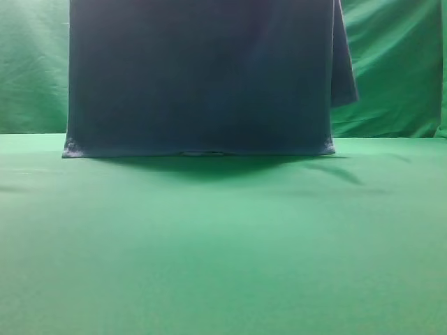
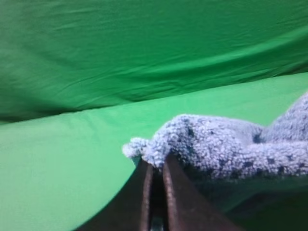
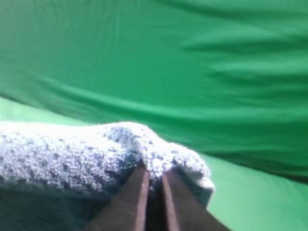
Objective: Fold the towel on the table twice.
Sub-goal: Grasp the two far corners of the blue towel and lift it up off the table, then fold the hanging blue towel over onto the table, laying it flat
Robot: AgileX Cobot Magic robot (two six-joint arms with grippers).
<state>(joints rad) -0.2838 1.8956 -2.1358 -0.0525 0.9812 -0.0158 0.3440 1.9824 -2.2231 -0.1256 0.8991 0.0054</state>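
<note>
Blue waffle-weave towel [image 1: 199,77], plain green table [image 1: 223,258]

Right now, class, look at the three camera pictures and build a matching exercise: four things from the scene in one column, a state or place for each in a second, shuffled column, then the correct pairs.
Column 1
1. towel
2. left gripper
3. table
4. backdrop

Column 2
A. wrinkled green cloth hanging behind the scene
B. hangs like a curtain, its lower edge at the far part of the table
C. shut on a fluffy corner of the towel
D. flat green surface under the towel's shadow

Pairs: 1-B, 2-C, 3-D, 4-A
</note>
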